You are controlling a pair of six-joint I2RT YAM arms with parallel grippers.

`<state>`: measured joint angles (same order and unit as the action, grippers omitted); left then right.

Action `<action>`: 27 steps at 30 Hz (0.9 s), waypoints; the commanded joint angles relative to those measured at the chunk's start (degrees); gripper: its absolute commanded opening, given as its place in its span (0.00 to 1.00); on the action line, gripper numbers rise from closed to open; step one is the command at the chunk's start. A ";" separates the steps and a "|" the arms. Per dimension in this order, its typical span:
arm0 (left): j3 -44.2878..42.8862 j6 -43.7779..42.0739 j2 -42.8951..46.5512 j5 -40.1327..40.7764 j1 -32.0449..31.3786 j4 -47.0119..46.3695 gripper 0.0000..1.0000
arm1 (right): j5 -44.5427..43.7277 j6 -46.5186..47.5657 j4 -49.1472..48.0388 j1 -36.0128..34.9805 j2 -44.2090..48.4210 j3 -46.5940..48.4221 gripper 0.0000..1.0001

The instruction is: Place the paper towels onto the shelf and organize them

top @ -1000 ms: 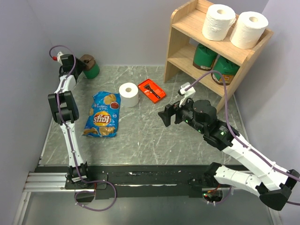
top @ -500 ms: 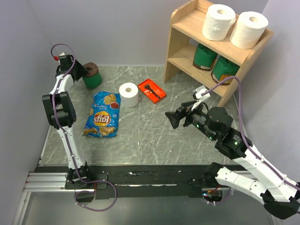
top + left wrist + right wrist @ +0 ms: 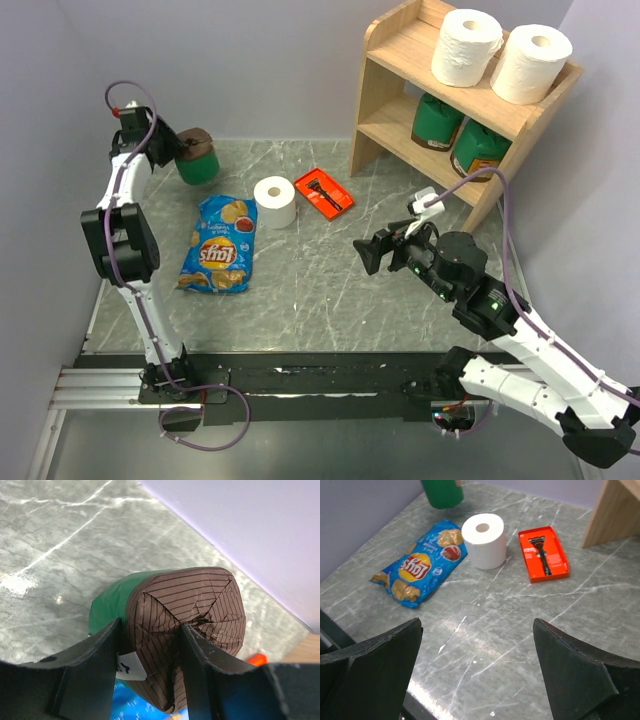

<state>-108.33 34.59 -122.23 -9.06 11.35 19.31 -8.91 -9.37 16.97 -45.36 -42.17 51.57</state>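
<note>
Left gripper (image 3: 150,647): fingers clamped on a green canister (image 3: 107,610) with a brown paper cap, at the far left of the table (image 3: 300,290). A chip bag (image 3: 219,243) lies flat nearer the arm bases.

Loose paper towel roll (image 3: 275,202): stands on the table between the chip bag and an orange razor tray (image 3: 323,192), with its long axis vertical and hollow core up.

Right gripper (image 3: 366,254): fingers wide apart, holding nothing, facing the loose roll.

Shelf (image 3: 375,90): on the top tier, the left shelf roll (image 3: 466,46) and right shelf roll (image 3: 531,63) stand side by side, axes vertical and cores up.

Bright, even light is glaring white off the grey marbled bench top (image 3: 427,692) near its front edge; shadows are lying soft
</note>
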 commanded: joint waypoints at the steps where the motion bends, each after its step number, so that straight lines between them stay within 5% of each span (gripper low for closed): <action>1: -2.50 0.30 8.93 -4.47 -0.54 -0.76 0.48 | -1.92 1.02 -3.26 1.06 -2.91 4.58 0.98; 8: 5.75 3.82 18.78 -14.14 -5.10 -3.14 0.49 | 16.94 -6.88 -10.89 10.46 -8.09 6.53 0.99; 12: 13.66 8.12 26.23 -20.72 -8.97 -9.01 0.49 | 26.11 -15.66 -24.92 16.61 -9.77 0.29 0.98; 22: 35.97 21.46 38.56 -28.64 -24.61 -29.40 0.51 | 31.67 -26.22 -50.79 18.12 -9.25 -15.26 1.00; 27: 42.23 21.41 42.07 -24.79 -29.71 -33.56 0.51 | 27.99 -26.59 -43.53 18.38 -2.93 -18.52 0.99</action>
<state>-67.75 53.28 -84.75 -35.16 -15.79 -4.58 20.45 -33.91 -24.29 -27.57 -51.13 33.98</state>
